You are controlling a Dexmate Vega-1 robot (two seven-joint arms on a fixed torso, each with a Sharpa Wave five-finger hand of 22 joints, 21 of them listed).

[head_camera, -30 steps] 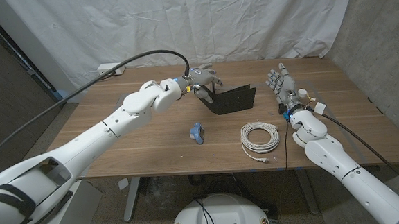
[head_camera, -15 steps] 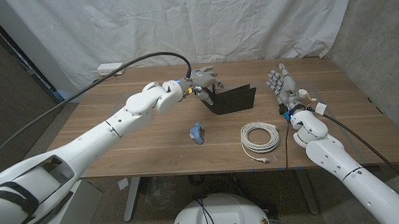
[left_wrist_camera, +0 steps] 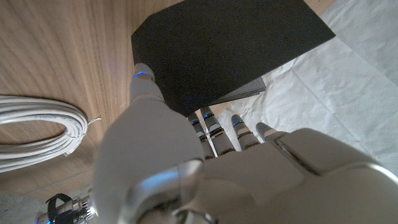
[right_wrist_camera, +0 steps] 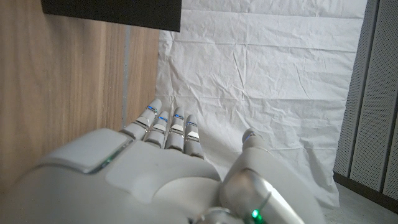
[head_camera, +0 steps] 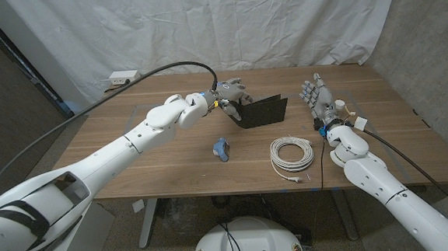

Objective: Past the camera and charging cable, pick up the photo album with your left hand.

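A black photo album (head_camera: 260, 111), a white coiled cable (head_camera: 292, 152) and a small blue camera (head_camera: 222, 149) on brown wood-grain table (head_camera: 163, 156).

albums: 1 photo album (head_camera: 260, 111) | cables: 1 charging cable (head_camera: 292, 152) | cameras: 1 camera (head_camera: 221, 149)
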